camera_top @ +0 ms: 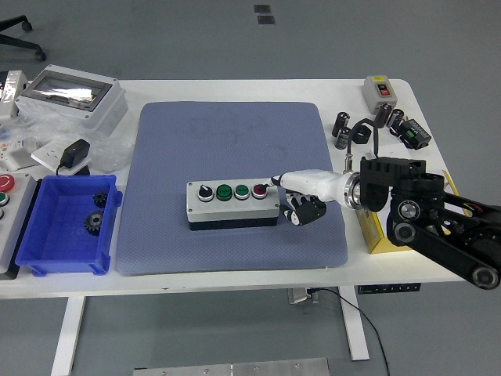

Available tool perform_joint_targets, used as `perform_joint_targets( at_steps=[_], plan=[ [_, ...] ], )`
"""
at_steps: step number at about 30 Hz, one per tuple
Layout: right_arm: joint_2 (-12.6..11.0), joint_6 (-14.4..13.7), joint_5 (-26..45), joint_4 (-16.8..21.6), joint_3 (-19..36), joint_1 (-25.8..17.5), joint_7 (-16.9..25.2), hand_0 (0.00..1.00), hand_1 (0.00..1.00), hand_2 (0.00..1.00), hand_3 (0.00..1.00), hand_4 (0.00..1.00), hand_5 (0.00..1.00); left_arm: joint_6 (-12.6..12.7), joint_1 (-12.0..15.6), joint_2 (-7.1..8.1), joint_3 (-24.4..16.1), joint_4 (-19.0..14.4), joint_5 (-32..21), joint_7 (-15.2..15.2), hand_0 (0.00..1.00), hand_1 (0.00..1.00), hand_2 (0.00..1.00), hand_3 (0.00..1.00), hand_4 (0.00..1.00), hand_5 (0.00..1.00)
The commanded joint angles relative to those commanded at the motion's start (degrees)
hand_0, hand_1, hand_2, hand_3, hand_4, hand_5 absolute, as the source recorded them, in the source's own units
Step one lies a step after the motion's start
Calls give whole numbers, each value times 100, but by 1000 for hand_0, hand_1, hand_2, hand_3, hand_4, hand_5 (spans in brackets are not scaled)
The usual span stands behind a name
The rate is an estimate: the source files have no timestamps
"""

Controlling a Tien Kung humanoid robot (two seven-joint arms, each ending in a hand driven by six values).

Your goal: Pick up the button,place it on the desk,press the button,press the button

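The grey button box (232, 202) lies on the blue mat (231, 184) in the head view, carrying a black selector knob, two green buttons and a red button (259, 189) at its right end. My right hand (297, 196) reaches in from the right. Its white index finger is stretched out with the tip at the red button, and the other fingers are curled under beside the box's right end. The hand holds nothing. My left arm is out of view.
A blue bin (66, 225) with black gears sits at the left edge. A grey enclosure (72, 95) and a black adapter (75, 152) lie at the back left. Small black parts (352, 129) and a grey switch box (380, 90) are at the back right. A yellow box (380, 229) stands under my right arm.
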Motion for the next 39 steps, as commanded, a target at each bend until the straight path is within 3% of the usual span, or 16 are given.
perform_joint_targets(
  at_steps=[7, 12, 16, 19, 23, 24, 29, 30, 35, 36, 39],
  plan=[
    [-7, -198, -126, -9, -128, 13, 7, 83, 146, 187, 903, 175, 39, 27, -2, 0, -5, 11, 6, -54, 499, 458, 479, 689, 2, 2],
    [-128, -345, 393, 249, 364, -109, 518, 84, 145, 188, 896, 167, 38, 45, 5, -1, 10, 15, -7, -46, 502, 460, 481, 690, 2, 2],
    [-151, -456, 1041, 318, 936, -474, 1010, 84, 145, 188, 896, 167, 38, 47, 21, -5, 30, 20, -18, -22, 502, 460, 481, 690, 2, 2],
    [105, -957, 1378, 72, 1389, -842, 1433, 83, 150, 188, 861, 161, 45, 50, 28, -20, 47, 33, -9, -12, 504, 462, 482, 689, 2, 2],
    [576, -1775, 1249, -339, 1961, -1349, 2022, 83, 150, 188, 861, 161, 45, 102, 36, -74, 74, 51, 6, 1, 504, 462, 482, 689, 2, 2],
    [707, -2016, 1231, -432, 2109, -1486, 2195, 160, 272, 353, 878, 539, 153, 122, 36, -92, 80, 53, 6, 6, 505, 462, 482, 687, 2, 2],
    [1236, -3025, 1668, -775, 2615, -2094, 3050, 160, 272, 353, 878, 539, 153, 241, 18, -170, 86, 47, 34, 50, 505, 462, 482, 687, 2, 2],
    [1295, -3217, 1801, -843, 2648, -2202, 3244, 641, 696, 713, 870, 618, 218, 264, 14, -178, 83, 47, 45, 51, 502, 462, 483, 687, 2, 2],
    [1465, -3919, 2459, -1125, 2653, -2576, 4083, 641, 696, 713, 870, 618, 218, 310, -1, -199, 51, 45, 121, 56, 502, 462, 483, 687, 2, 2],
    [1482, -3996, 2569, -1153, 2641, -2638, 4214, 805, 808, 824, 887, 686, 371, 306, -4, -201, 41, 44, 144, 59, 501, 461, 487, 692, 2, 2],
    [1510, -4105, 2903, -1210, 2597, -2827, 4612, 805, 808, 824, 887, 686, 371, 288, -14, -199, 11, 45, 207, 58, 501, 461, 487, 692, 2, 2]
  ],
)
